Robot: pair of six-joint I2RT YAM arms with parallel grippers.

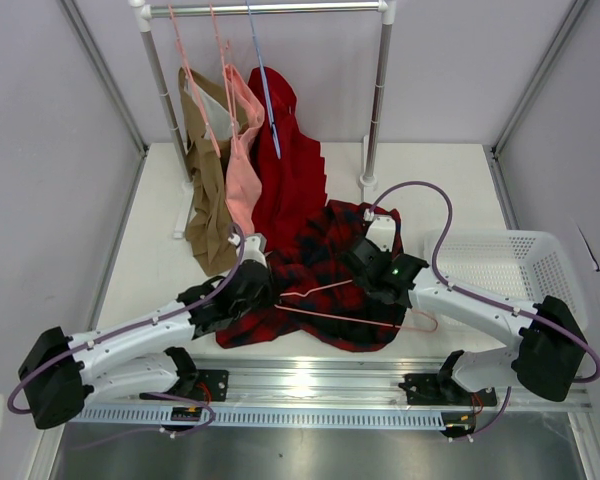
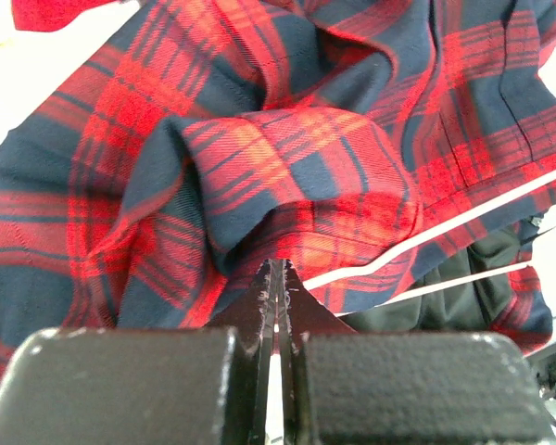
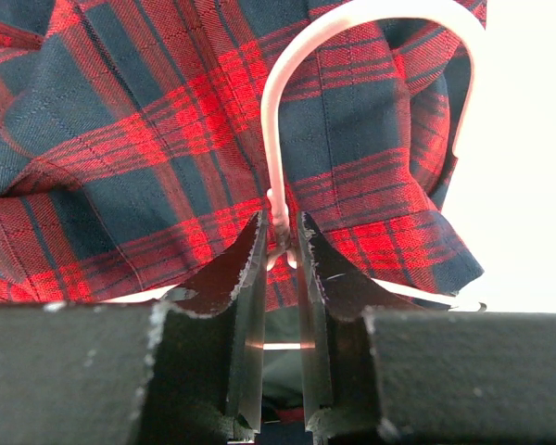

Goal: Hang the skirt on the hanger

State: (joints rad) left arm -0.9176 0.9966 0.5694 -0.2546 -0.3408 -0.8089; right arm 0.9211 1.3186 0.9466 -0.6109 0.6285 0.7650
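From above, the red-and-black tartan plaid fabric skirt (image 1: 325,275) lies crumpled on the white desk (image 1: 140,250), in front of the rail and between the two arms. The thin pale-pink triangular hanger (image 1: 340,314) is held up over it, not yet inside the waist. The left claw (image 1: 268,290) sits at the hanger's left corner and the right claw (image 1: 354,278) at the hanger's peak. This looks like a split of work: one side holds the hanger's corner while the other steers the frame. A solid-red pleated garment (image 1: 290,170), a pale pink one (image 1: 242,150) and a tan one (image 1: 205,180) hang behind, and a white mesh basket (image 1: 500,265) stands to the right.

In the left wrist view, the left claw (image 2: 276,278) has its fingers pressed almost together. Their tips are at the hanger's left corner, above the cloth, so it appears to pinch the thin frame there. The hanger's pale bars (image 2: 445,232) cross beyond, over the dark lining (image 2: 445,301).

In the right wrist view, the right claw (image 3: 280,232) is clamped narrowly on the hanger's neck just below the curved hook (image 3: 273,111). That grip would suit turning the frame. Plaid cloth (image 3: 120,139) fills the background.
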